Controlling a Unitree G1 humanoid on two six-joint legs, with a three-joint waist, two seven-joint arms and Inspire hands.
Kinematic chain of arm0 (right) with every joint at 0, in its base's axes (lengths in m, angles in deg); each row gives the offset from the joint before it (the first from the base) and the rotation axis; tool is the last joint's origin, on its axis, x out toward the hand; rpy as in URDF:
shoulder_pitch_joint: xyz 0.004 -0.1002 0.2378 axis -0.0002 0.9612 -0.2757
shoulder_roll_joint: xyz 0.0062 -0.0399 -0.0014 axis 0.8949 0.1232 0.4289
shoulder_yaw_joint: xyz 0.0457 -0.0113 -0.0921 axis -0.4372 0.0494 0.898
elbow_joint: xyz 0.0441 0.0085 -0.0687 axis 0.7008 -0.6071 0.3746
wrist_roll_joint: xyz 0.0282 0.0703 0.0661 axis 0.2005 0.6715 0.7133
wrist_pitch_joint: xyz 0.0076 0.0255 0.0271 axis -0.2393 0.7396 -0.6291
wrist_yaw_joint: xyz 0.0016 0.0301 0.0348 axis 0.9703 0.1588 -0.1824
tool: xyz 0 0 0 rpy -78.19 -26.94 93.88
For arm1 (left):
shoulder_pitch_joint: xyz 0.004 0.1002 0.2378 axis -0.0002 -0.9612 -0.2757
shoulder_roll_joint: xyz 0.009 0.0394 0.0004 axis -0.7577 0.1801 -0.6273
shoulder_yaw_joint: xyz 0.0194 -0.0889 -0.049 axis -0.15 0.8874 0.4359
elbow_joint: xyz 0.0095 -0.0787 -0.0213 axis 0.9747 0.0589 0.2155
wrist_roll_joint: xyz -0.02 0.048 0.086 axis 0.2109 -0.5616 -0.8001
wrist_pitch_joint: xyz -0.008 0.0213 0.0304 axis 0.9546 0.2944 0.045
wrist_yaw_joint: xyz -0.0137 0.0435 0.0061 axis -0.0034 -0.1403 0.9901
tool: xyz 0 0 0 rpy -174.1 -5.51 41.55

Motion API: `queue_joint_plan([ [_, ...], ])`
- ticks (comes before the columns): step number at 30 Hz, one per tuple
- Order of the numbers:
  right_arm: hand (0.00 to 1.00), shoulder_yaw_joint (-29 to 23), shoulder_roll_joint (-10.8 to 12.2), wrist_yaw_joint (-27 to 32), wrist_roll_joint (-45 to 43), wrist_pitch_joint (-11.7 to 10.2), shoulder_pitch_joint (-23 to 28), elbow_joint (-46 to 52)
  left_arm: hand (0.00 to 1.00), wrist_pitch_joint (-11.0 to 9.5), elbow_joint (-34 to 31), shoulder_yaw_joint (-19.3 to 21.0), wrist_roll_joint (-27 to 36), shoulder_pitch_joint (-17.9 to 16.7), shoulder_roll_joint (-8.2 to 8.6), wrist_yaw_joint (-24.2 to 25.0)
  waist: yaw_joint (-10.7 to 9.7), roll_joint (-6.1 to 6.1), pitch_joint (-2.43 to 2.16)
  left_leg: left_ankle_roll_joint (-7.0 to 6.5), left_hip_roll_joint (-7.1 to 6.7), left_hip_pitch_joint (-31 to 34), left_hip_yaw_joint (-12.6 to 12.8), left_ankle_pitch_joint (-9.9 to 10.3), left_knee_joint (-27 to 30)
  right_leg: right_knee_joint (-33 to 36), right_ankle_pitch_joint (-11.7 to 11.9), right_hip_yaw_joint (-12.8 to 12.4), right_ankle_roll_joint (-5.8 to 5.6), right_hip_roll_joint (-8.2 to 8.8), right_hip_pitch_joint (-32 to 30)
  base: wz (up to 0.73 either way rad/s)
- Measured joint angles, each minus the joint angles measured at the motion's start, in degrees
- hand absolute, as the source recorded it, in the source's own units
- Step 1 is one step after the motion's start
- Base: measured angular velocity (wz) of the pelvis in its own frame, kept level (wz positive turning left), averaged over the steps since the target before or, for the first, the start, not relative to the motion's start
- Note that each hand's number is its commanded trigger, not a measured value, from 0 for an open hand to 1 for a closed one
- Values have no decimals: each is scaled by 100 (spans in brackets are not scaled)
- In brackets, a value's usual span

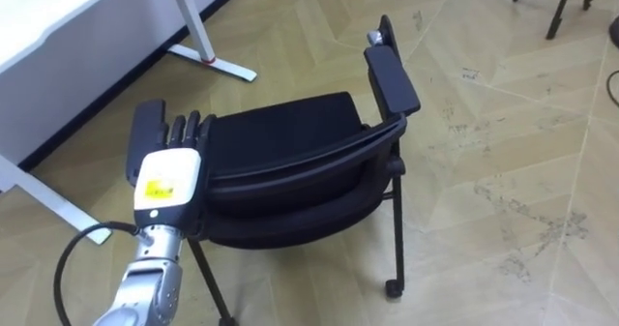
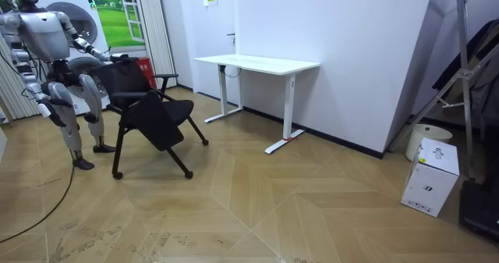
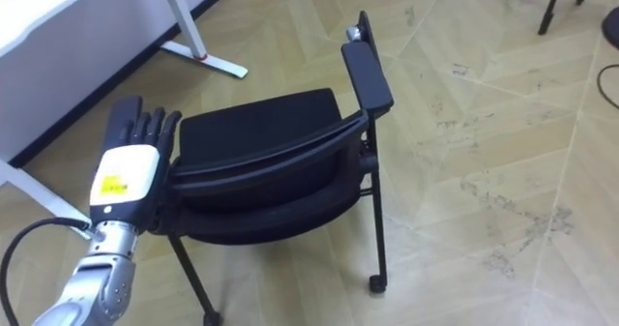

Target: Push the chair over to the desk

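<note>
Left hand (image 1: 166,171) flat on chair (image 1: 290,137) back's 9 o'clock end, fingers straight, clamping nothing. I push slow toward desk (image 1: 58,21) at 11 o'clock; off-centre contact may swing chair.

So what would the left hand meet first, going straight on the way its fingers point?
The chair: the left hand sits against its left side, fingers straight. Past that, the line seems to run toward the white desk's foot, though depth is unclear.
</note>
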State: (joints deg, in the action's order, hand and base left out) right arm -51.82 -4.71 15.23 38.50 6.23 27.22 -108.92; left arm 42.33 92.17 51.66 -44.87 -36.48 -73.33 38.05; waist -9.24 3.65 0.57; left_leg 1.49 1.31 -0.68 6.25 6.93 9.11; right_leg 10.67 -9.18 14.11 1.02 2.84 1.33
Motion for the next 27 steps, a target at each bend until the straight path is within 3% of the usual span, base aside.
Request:
queue_joint_plan([
  [2,0,-13,0,-8,-28,0,1,-1,0,30,8,0,4,18,-1,40,-30,-21,-13,0,0,7,-2,0,0,11,1,1,1,0,-11,0],
  [3,0,-20,0,-10,-37,0,1,-2,10,35,18,0,3,20,-1,42,-36,-25,-15,0,-1,3,-2,0,0,11,1,-1,1,0,-6,0],
  [4,0,-58,1,-12,-59,0,2,-4,62,37,39,1,3,26,-3,53,-47,-28,-18,0,-2,-7,-2,0,0,11,3,-2,1,1,10,0],
  [5,0,-74,0,-10,-71,0,4,-4,100,42,64,1,3,34,-5,67,-57,-28,-18,0,-2,-11,-2,0,0,10,4,-1,1,1,20,0],
  [16,0,-169,0,72,-99,1,23,-10,100,174,256,-50,-3,70,-17,89,-152,4,-32,0,-1,-100,-1,0,-7,7,3,4,0,3,111,0],
  [24,0,-171,-2,112,-106,1,2,-12,100,237,259,-112,20,219,-69,291,-166,37,-13,-1,-1,-88,-4,1,-10,3,2,15,-1,3,91,0],
  [27,0,-175,-35,120,-104,-1,-4,-30,100,120,246,-156,18,201,-159,299,-168,71,-4,-1,-9,-93,1,1,-50,-1,-2,4,-9,6,81,0],
])
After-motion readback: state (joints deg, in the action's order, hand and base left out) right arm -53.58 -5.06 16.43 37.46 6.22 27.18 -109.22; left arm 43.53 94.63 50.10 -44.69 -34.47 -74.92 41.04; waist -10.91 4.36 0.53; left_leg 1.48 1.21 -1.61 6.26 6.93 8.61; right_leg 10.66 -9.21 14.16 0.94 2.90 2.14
